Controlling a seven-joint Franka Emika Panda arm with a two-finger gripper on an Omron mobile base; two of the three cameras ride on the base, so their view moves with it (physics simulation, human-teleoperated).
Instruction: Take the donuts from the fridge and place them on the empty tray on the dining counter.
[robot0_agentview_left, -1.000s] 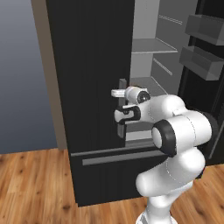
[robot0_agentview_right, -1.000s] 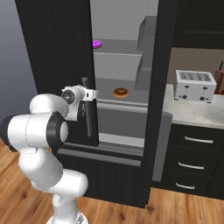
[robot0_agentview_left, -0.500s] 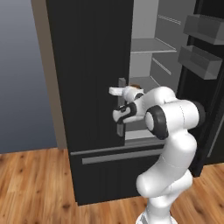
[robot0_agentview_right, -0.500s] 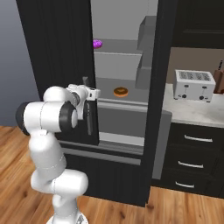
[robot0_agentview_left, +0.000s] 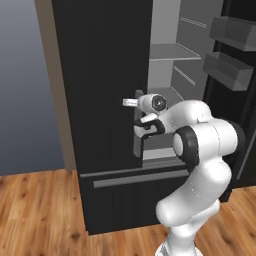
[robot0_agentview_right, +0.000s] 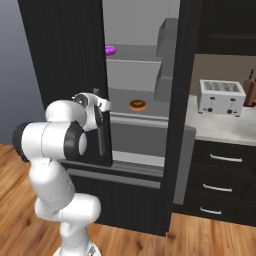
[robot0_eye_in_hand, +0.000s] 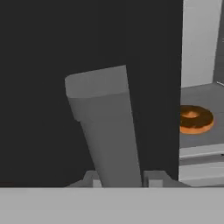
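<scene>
The black fridge (robot0_agentview_left: 105, 100) has its right door swung open and its left door closed. My gripper (robot0_agentview_left: 141, 131) is shut on the grey bar handle (robot0_eye_in_hand: 107, 131) of the left door, a fingertip (robot0_eye_in_hand: 92, 178) on each side. The purple donut (robot0_agentview_right: 110, 50) lies on an upper shelf. On the shelf below lies the orange-brown donut (robot0_agentview_right: 137, 105), also in the hand view (robot0_eye_in_hand: 195, 119) just right of the door edge. The empty tray and the dining counter are out of view.
The open right door (robot0_agentview_left: 235, 60) carries grey bins and stands close to my elbow. Right of the fridge, a toaster (robot0_agentview_right: 220, 96) sits on a counter over black drawers (robot0_agentview_right: 217, 187). Wood floor (robot0_agentview_left: 35, 210) lies in front.
The gripper has shut on the left door's handle. My elbow has swung up and closer to the fridge. The donuts have not moved.
</scene>
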